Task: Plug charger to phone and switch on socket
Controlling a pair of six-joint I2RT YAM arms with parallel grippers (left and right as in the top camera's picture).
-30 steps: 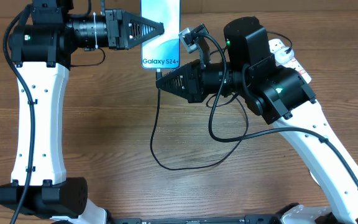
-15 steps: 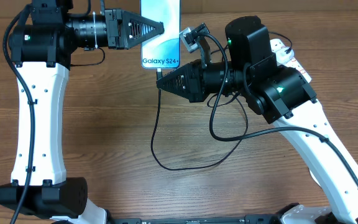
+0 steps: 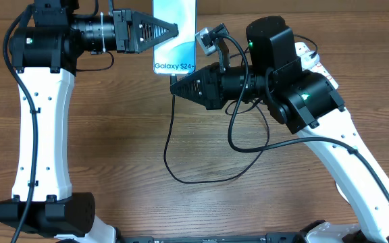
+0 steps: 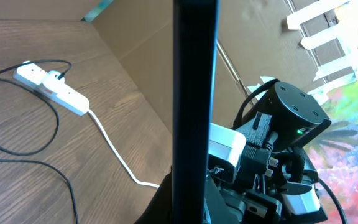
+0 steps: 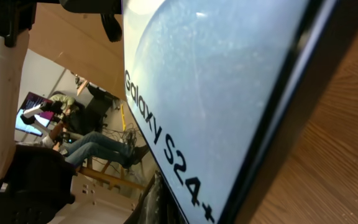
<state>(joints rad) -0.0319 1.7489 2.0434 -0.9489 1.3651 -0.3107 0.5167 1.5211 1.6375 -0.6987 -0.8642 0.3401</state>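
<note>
The left gripper [image 3: 173,30] is clamped on the edge of the phone [image 3: 178,48], bracing it against insertion force. The right gripper [image 3: 174,88] is closed on the charger [image 3: 167,145] tip, just short of the phone's port edge. The socket [image 4: 51,87] lies well apart from both jaws, its switch not yet pressed.

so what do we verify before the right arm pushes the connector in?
1. Left gripper steadying the phone: ok, shut on its side edge.
2. Right gripper holding the charger: ok, shut, cable trailing from its tip.
3. Charger tip lined up with the port: cannot tell, hidden under the fingers just below the Galaxy edge.
4. Cable slack: ok, loose loop on the table.
5. Plug in the socket: ok, a white plug sits in the strip.
6. Socket switch state: cannot tell, too small.
</note>
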